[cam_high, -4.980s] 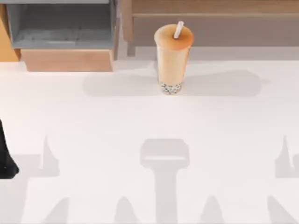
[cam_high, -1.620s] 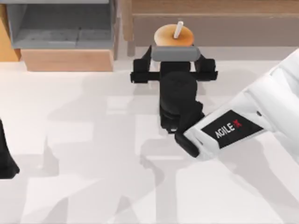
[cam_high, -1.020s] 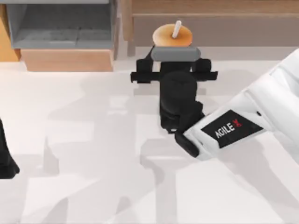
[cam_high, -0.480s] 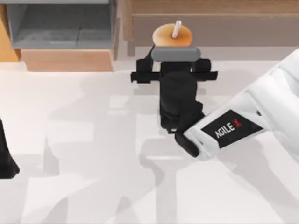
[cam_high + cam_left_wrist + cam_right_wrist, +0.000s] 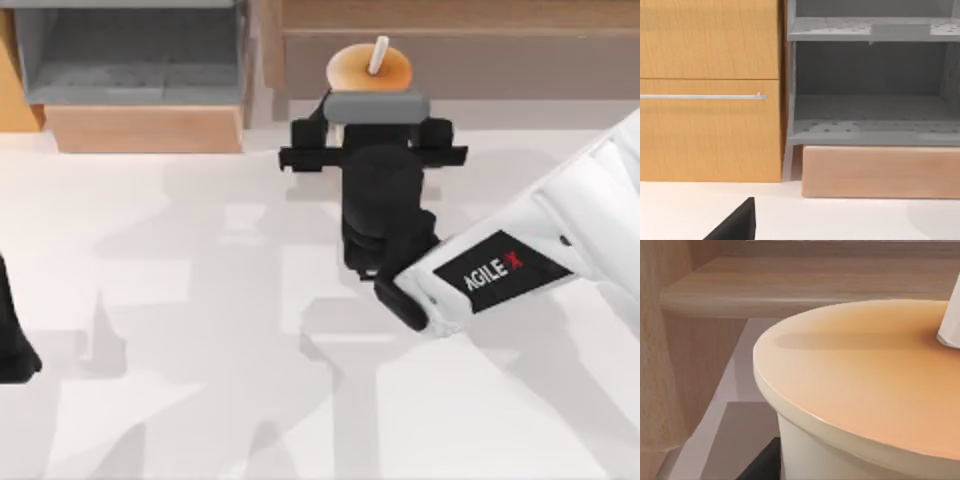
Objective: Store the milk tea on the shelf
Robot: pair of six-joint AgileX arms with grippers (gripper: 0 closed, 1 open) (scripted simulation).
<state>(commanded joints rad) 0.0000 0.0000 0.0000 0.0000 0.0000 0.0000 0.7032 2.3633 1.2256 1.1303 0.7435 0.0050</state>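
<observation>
Tan-orange milk tea cup [image 5: 368, 66] at upper centre sits between my right gripper [image 5: 372, 112] fingers; grip unclear, so I confirm it, then lift toward the dark-brown wooden shelf [image 5: 460, 14].

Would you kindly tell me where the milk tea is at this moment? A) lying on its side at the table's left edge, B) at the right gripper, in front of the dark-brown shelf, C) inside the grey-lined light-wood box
B: in the top view the milk tea stands upright at the right gripper, just before the shelf.
</observation>
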